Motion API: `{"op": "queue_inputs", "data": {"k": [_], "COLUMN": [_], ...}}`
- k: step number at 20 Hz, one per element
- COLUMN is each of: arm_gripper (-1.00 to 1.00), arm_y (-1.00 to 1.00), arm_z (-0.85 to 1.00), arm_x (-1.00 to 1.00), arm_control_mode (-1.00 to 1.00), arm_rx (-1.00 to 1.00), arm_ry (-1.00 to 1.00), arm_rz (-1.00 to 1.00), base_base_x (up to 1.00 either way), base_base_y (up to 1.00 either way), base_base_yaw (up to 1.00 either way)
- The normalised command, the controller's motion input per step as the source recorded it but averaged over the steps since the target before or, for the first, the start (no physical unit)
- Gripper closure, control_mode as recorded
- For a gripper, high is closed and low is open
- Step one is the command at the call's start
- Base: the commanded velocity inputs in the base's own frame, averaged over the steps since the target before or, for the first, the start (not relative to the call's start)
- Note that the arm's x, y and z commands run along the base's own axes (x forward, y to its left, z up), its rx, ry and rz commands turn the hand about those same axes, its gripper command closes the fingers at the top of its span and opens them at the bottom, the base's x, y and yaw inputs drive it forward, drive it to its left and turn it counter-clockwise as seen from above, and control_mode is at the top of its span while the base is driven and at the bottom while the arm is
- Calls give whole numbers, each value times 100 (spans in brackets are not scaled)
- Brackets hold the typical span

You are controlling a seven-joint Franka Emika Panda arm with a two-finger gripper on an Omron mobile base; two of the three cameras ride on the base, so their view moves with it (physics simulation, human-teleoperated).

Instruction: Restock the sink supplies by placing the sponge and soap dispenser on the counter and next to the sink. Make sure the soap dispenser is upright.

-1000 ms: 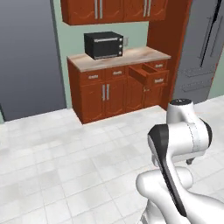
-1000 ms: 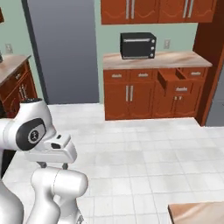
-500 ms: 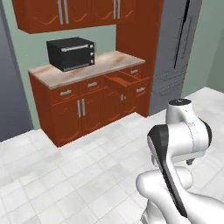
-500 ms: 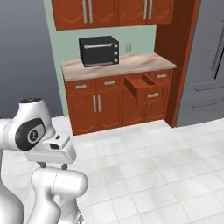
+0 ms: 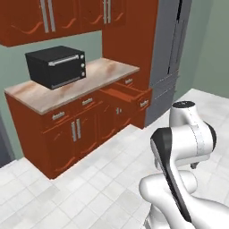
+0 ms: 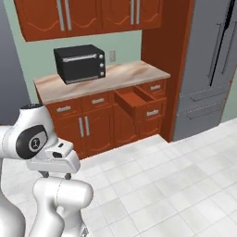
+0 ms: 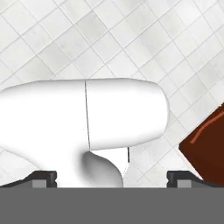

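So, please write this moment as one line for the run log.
arm: folded over floor tiles | gripper: open, empty | ahead: counter with black toaster oven; one drawer open | sponge, soap dispenser, sink: not seen

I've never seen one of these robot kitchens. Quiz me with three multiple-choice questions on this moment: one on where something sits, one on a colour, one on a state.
1. Where does the toaster oven sit?
A. on the floor
B. on the counter's left part
C. inside the open drawer

2. What colour is the toaster oven?
A. black
B. green
C. white

3. How is the top drawer nearest the fridge?
A. shut
B. taken out and on the floor
C. pulled open

Answers:
1 B: the toaster oven stands on the left part of the counter, under the wall cabinets.
2 A: its body is black with silver knobs.
3 A: the drawer beside the fridge lies flush with the cabinet front, while the next one to its left juts out, its inside showing.
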Motion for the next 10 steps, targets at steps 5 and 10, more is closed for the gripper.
{"op": "queue_inputs", "data": {"k": [5, 10], "arm_gripper": [-100, -100], "arm_y": [0, 0], "arm_z": [0, 0], "arm_x": [0, 0], "arm_control_mode": [100, 100], "arm_rx": [0, 0], "arm_ry": [0, 0], "arm_rz": [0, 0], "base_base_x": [100, 98], "base_base_y": [41, 28], "base_base_yaw": [-36, -33]}}
